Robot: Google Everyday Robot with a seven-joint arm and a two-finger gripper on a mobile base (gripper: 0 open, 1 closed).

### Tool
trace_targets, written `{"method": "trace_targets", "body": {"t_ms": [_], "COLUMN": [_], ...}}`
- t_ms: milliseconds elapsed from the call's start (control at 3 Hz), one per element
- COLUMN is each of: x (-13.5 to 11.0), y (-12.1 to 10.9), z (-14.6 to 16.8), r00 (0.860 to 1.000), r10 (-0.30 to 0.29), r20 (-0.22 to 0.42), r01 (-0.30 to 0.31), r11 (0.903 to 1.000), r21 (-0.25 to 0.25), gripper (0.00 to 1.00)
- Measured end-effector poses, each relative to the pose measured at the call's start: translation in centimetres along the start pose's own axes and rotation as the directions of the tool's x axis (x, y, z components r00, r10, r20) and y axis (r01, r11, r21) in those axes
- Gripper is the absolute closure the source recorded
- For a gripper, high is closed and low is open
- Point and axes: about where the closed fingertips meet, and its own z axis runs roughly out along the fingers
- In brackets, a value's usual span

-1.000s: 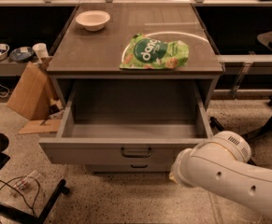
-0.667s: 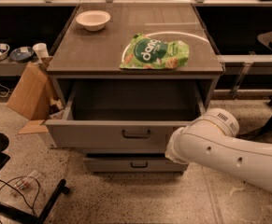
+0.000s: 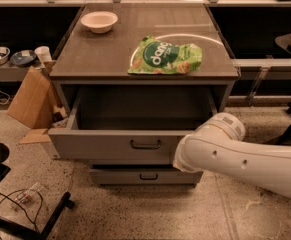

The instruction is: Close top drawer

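Note:
The top drawer [image 3: 105, 146] is a wide grey box drawer with a small dark loop handle [image 3: 145, 144] at centre front. It stands partly pulled out of the grey cabinet, and its empty inside [image 3: 145, 109] shows. My white arm [image 3: 235, 156] reaches in from the right, and its end lies against the right part of the drawer front. My gripper is hidden behind the arm's end there.
On the cabinet top [image 3: 95, 59] lie a green snack bag [image 3: 166, 56] and a white bowl [image 3: 99, 21]. A shallower drawer [image 3: 110, 177] sits below. A cardboard box [image 3: 30, 96] leans at the left. A black stand base and cables [image 3: 30, 209] lie on the floor at lower left.
The top drawer has slid back into the cabinet and sticks out less than before. My arm has moved forward with the drawer front.

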Motion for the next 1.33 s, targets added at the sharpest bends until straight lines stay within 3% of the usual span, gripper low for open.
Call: {"method": "trace_targets", "body": {"t_ms": [333, 667, 1000, 1333], "x": [-1.7, -1.6, -3.2, -3.8], "y": [-3.2, -3.1, -5.8, -7.0], "z": [2.9, 2.9, 3.5, 3.9], "r00": [1.0, 1.0, 0.999, 0.998], "r10": [-0.021, -0.021, -0.041, -0.053], "r20": [0.017, 0.017, 0.026, 0.027], "r01": [0.021, 0.021, 0.04, 0.052], "r11": [0.9998, 0.9998, 0.9988, 0.9978], "r21": [0.005, 0.005, 0.03, 0.041], "gripper": [1.0, 1.0, 1.0, 1.0]}}
